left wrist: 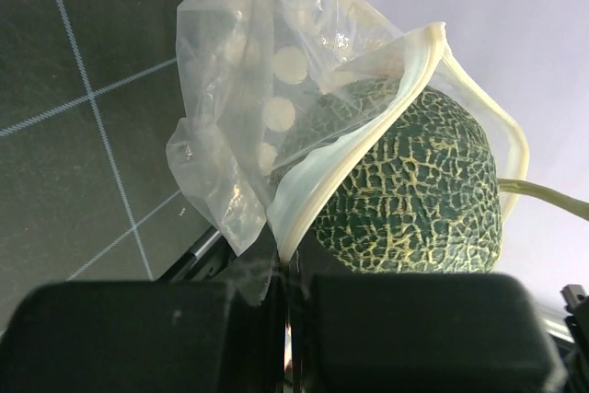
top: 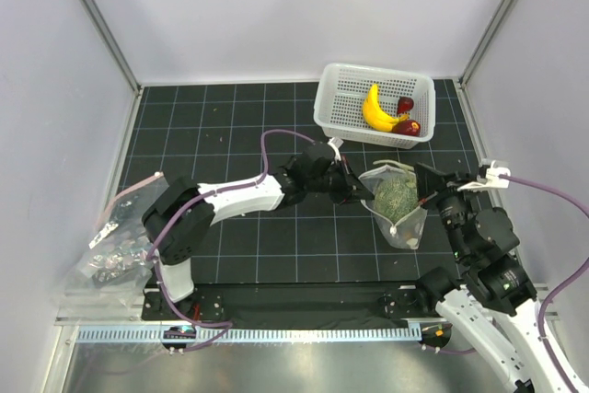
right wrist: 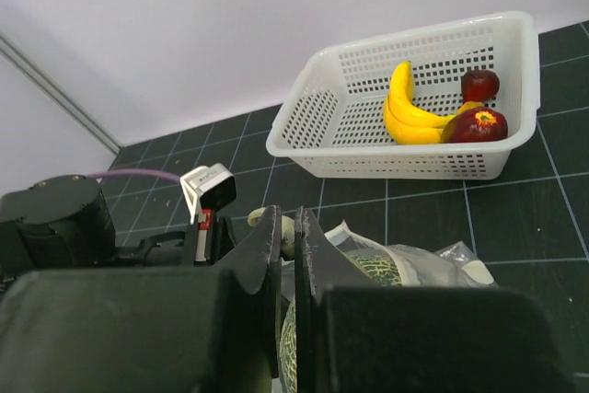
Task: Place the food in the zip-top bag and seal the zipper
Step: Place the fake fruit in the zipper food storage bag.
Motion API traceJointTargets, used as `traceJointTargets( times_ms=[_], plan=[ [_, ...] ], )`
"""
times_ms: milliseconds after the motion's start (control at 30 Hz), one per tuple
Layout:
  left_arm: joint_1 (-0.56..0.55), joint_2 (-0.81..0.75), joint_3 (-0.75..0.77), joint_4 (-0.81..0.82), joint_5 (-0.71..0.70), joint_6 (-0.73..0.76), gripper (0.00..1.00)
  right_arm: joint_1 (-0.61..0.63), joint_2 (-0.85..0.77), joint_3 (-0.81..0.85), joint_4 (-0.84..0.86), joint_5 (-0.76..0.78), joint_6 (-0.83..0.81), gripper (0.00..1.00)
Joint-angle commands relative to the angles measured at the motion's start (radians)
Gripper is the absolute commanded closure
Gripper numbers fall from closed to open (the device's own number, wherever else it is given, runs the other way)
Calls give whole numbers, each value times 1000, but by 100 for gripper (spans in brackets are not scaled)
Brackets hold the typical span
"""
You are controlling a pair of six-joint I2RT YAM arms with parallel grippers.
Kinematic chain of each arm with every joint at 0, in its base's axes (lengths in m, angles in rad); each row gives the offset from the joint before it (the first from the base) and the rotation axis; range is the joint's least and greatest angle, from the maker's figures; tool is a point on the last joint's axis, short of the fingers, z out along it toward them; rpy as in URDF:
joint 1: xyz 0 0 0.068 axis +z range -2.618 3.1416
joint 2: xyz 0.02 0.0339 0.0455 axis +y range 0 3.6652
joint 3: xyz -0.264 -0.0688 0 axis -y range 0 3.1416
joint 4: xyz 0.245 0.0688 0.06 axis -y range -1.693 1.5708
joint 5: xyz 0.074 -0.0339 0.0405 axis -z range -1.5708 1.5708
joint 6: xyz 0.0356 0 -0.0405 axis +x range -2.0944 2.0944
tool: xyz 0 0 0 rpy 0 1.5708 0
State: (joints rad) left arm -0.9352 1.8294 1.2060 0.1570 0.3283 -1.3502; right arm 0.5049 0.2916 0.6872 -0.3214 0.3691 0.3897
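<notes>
1. Presently, left jaws pinch shut on the zip-top bag's (top: 409, 230) mouth edge and right jaws on the stem of the netted melon (top: 396, 195) inside.
2. Behind on the bench (top: 230, 126), the white basket (top: 333, 103) holds the banana (top: 375, 110) and red fruits (top: 406, 105).

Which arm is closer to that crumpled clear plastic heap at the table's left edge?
Left. The left arm bends right beside the plastic heap; the right arm stands far off on the other side, beyond the zip-top bag.
</notes>
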Motion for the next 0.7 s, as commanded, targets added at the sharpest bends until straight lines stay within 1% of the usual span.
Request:
traceJointTargets(
  times_ms=[0,133,200,300,400,533,667],
  plan=[
    [7,-45,63,-74,-5,75,100,6,47,63,-28,-36,-35,99],
    [15,-39,75,-91,8,94,100,6,98,52,-22,-93,-25,99],
    [24,-36,73,-91,17,94,100,6,138,64,-41,-85,-25,99],
    [38,-33,70,-91,35,94,100,6,217,123,-152,-68,-29,99],
    [53,-44,63,-96,32,105,100,6,267,170,-223,-42,-35,99],
    [65,-61,53,-103,32,115,100,6,300,167,-222,-33,-18,99],
    [67,-77,61,-134,35,134,100,7,354,175,-226,-67,-20,99]
  ],
)
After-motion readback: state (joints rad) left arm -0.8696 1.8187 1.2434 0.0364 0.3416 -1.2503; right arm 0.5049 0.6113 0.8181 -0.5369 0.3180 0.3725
